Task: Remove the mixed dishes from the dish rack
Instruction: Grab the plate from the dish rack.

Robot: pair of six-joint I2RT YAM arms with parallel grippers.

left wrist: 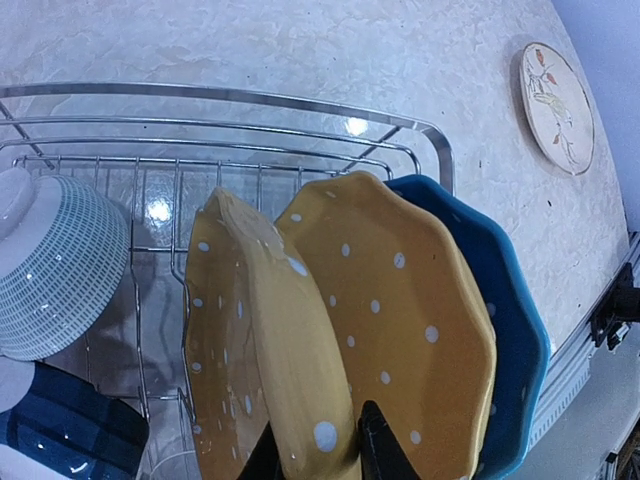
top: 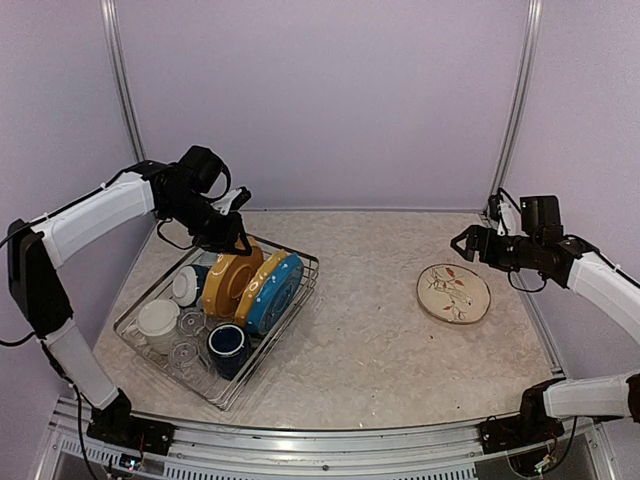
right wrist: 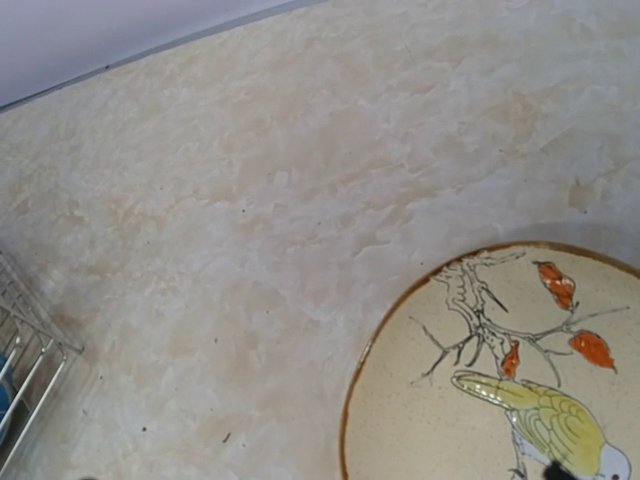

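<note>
Yellow dotted plate [left wrist: 270, 330], upright in the dish rack [left wrist: 250, 97] (mid-row), is clenched at its rim by the left hand [left wrist: 318, 450]; lifting-out looks the step; next, raise it straight, clear of the second yellow plate [left wrist: 400, 300]; right hand [top: 468, 242] hangs released, well right of the rack.

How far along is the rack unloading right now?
Done: the cream plate lies on the table. In hand: the left tool grips the first yellow plate, not yet lifted from the rack. Left: second yellow plate, blue plate, navy mug, cream mug, glasses, bowl. Right tool open, empty.
</note>
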